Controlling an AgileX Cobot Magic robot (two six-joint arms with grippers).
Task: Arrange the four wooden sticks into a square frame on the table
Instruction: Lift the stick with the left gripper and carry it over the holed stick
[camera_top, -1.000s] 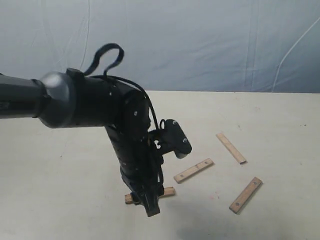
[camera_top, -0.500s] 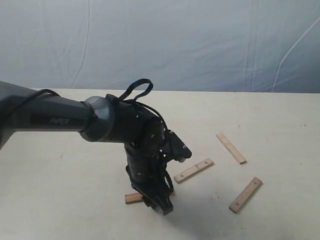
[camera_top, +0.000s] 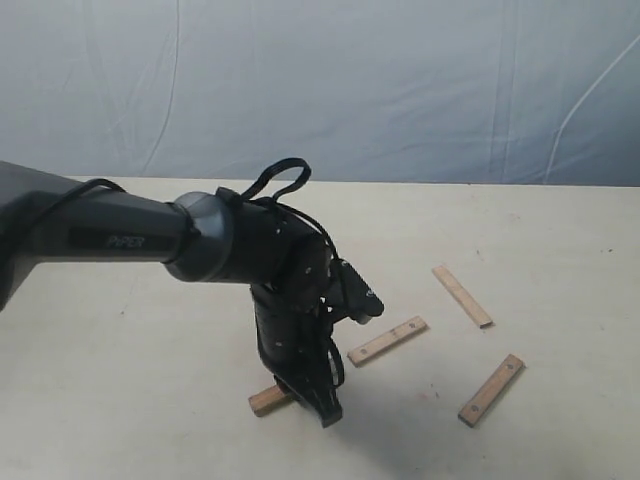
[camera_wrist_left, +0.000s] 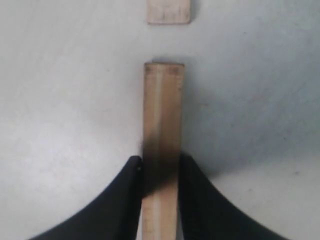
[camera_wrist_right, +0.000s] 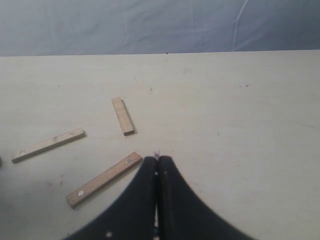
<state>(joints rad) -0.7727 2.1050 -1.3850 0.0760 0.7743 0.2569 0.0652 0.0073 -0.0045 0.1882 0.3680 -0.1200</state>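
Four light-brown wooden sticks lie on the pale table (camera_top: 150, 400). My left gripper (camera_top: 322, 408) (camera_wrist_left: 160, 161) is down at the table near the front, shut on one stick (camera_wrist_left: 161, 115). Only that stick's left end (camera_top: 267, 400) shows beside the arm. The end of a second stick (camera_wrist_left: 168, 11) lies just beyond the held one. The other sticks lie loose to the right: one with holes (camera_top: 387, 341) (camera_wrist_right: 48, 144), one farther back (camera_top: 462, 296) (camera_wrist_right: 123, 115), one at the front right (camera_top: 491, 389) (camera_wrist_right: 103, 179). My right gripper (camera_wrist_right: 158, 159) is shut and empty, above the table beside the front-right stick.
The left arm (camera_top: 150, 245) reaches in from the left, with a cable loop (camera_top: 280, 175) on top. A blue-grey cloth backdrop (camera_top: 400, 80) hangs behind the table's far edge. Bare table (camera_wrist_right: 240, 130) stretches beyond my right gripper.
The left arm has dropped and swung right over the front stick. Its jaws now sit lower around the stick, whose visible end has shifted slightly. The other three sticks have not moved.
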